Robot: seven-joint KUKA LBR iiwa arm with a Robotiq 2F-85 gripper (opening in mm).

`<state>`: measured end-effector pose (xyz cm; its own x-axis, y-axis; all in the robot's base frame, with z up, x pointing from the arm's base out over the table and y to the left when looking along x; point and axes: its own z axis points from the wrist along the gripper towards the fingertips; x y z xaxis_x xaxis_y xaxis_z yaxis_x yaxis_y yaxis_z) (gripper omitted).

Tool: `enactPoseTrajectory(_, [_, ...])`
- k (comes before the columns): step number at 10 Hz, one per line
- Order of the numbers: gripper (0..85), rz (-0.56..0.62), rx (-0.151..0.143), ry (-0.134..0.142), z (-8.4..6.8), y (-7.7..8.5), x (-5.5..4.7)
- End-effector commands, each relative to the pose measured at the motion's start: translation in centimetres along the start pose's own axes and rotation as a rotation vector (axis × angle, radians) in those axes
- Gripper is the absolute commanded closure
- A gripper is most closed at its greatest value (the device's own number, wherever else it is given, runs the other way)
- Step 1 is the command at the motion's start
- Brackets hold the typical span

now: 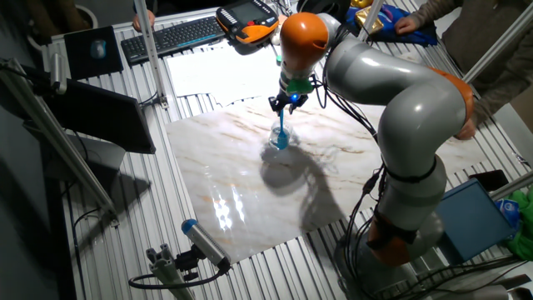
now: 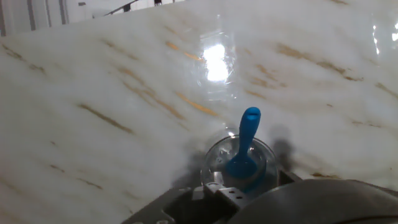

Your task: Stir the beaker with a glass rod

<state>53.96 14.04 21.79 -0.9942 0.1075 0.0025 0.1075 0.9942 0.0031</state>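
Note:
The beaker (image 1: 279, 139) is a small clear glass cup, standing on the marble slab (image 1: 250, 183). The glass rod (image 1: 282, 125), a thin bright blue stick, stands in the beaker and leans a little. My gripper (image 1: 286, 103) hangs straight above, its fingertips level with the rod's top end. In the hand view the beaker (image 2: 239, 167) sits at the bottom edge with the rod (image 2: 247, 138) rising out of it. The rod's rounded top shows no finger on it. My fingers are partly visible in the hand view, and they do not grip the rod.
A blue-capped grey cylinder (image 1: 204, 242) lies at the slab's front left corner. A keyboard (image 1: 179, 35), an orange pendant (image 1: 248, 21) and white papers (image 1: 221, 71) lie at the back. People's hands are at the far edge. A blue box (image 1: 476, 218) sits at the right.

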Motion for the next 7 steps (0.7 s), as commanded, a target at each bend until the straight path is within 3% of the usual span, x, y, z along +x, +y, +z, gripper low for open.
enactPoseTrajectory(1, [51.0, -0.002, 0.005, 0.002, -0.2, 0.1, 0.1])
enactPoseTrajectory(2, [68.0, -0.015, 0.019, 0.003, -0.6, 0.3, 0.3])
enactPoseTrajectory(3, [85.0, -0.041, 0.011, 0.017, -0.9, 0.2, 0.5])
enactPoseTrajectory(4, [85.0, -0.067, -0.023, 0.038, -1.1, 0.3, 0.8])
enactPoseTrajectory(5, [85.0, -0.107, -0.023, 0.053, -1.3, 0.3, 1.2])
enactPoseTrajectory(7, [85.0, -0.171, -0.009, 0.050, -1.5, 0.3, 1.6])
